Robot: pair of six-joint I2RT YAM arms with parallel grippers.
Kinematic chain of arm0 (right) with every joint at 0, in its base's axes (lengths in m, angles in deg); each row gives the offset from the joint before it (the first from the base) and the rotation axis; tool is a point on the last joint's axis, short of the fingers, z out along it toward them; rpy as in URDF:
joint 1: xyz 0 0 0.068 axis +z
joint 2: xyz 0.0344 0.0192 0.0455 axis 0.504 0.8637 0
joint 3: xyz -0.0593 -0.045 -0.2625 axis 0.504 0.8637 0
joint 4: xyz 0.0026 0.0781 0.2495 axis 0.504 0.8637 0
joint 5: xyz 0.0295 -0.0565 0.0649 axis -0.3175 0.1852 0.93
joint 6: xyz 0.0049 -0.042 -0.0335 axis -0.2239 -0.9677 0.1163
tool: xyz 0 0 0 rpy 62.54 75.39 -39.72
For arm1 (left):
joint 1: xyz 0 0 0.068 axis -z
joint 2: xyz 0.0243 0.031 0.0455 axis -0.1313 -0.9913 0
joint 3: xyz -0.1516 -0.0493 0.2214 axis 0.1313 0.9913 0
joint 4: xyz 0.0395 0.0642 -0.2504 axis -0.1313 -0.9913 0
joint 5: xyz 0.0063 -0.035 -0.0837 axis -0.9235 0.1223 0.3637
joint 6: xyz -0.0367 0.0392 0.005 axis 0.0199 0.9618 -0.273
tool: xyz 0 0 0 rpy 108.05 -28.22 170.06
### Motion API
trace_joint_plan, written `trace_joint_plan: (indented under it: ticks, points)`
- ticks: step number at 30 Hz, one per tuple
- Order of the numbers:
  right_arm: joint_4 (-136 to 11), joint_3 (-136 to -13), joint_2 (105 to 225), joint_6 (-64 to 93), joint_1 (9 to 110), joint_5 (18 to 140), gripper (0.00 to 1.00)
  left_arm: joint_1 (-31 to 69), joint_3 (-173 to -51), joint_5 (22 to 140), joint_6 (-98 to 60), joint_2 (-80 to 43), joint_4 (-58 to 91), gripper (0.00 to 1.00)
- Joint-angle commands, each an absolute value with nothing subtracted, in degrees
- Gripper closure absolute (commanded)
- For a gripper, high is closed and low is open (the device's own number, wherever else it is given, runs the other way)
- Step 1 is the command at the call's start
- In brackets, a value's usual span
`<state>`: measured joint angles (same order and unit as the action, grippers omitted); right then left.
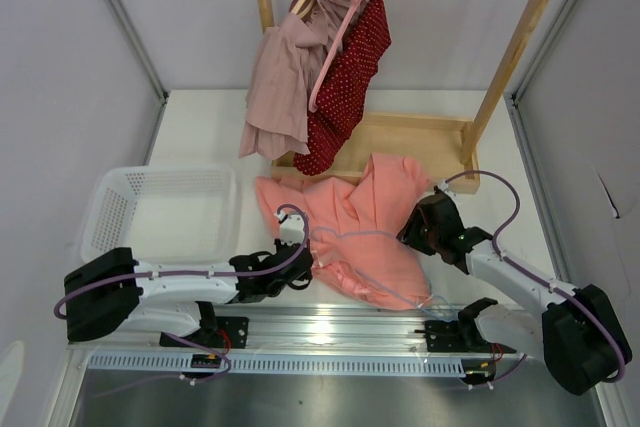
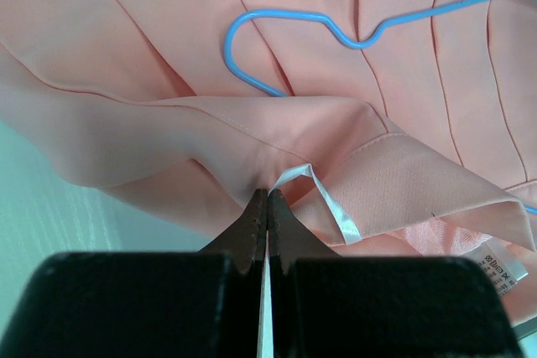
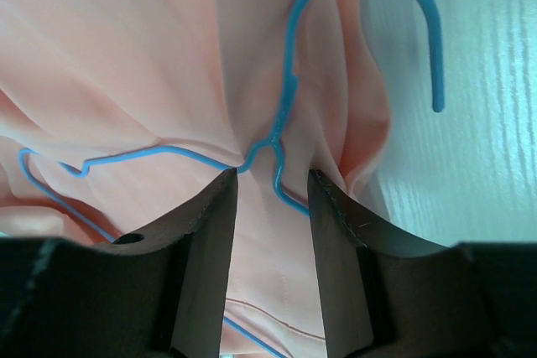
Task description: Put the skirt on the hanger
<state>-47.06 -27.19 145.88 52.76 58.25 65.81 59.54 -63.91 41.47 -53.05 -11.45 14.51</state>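
Skirt (image 1: 360, 227) lies on the worktop (image 1: 200, 132), hanger (image 3: 291, 94) on top. Left jaws are clamped on the skirt's edge; right jaws are apart, astride the hanger neck. Close on the wire only, clear of fabric.

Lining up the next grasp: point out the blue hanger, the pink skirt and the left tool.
blue hanger (image 3: 288, 94): right wrist view, neck below the hook.
pink skirt (image 1: 385, 197): top external view, upper fabric panel.
left tool (image 2: 267, 194): left wrist view, closed tips pinching the fabric edge.
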Motion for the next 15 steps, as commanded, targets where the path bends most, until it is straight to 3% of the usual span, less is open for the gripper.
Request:
trace_joint_plan:
  ticks: [1,15]
  points:
    - [-51.6,-26.7,145.9,51.7,57.6,67.2,0.56,59.3,-66.0,41.2,-51.9,-10.2,15.0,1.0]
    - [-58.1,-24.8,150.9,51.6,56.1,67.6,0.6,59.3,-66.3,41.2,-51.5,-10.2,13.2,1.0]
